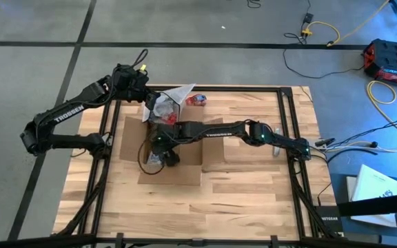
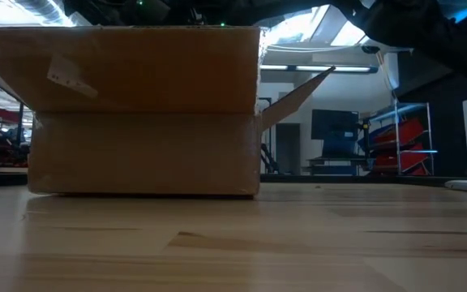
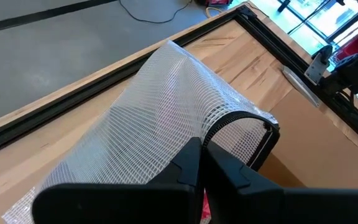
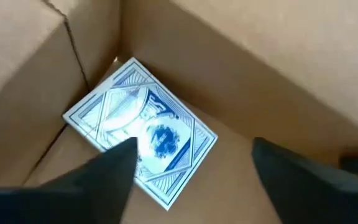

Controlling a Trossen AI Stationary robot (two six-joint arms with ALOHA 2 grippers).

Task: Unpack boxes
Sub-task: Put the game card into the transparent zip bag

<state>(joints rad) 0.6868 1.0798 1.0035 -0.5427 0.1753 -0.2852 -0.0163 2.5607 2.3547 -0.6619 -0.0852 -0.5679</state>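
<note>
The cardboard box (image 1: 185, 148) sits on the wooden worktop (image 1: 253, 193), toward its left-centre in the high view, with its flaps folded outward. In the low view the box (image 2: 144, 113) stands flat on the worktop (image 2: 233, 243), one flap angled up and outward at its right side and a small pale label on its near face.

Right arm: it reaches across the worktop from the right side, and the right claw (image 1: 163, 148) is lowered into the box. In the right wrist view the right claw (image 4: 191, 180) stands with its two dark fingers (image 4: 98, 180) spread wide apart, gripping nothing. Between and just beyond the fingers, a blue-and-white patterned card pack (image 4: 143, 130) lies flat on the box floor, set into a corner against the brown walls (image 4: 241, 68). Whether a finger touches the pack cannot be determined.

Left arm: it comes from the left side, and the left claw (image 1: 150, 96) is at the far edge of the box. In the left wrist view the left claw (image 3: 201, 165) is closed on a clear, grid-patterned plastic bag (image 3: 160, 124), which is lifted above the worktop edge. A black band (image 3: 241, 121) curves round the bag mouth.

A small red-and-blue object (image 1: 198, 100) lies on the worktop just beside the bag (image 1: 167, 102), apart from the box.
</note>
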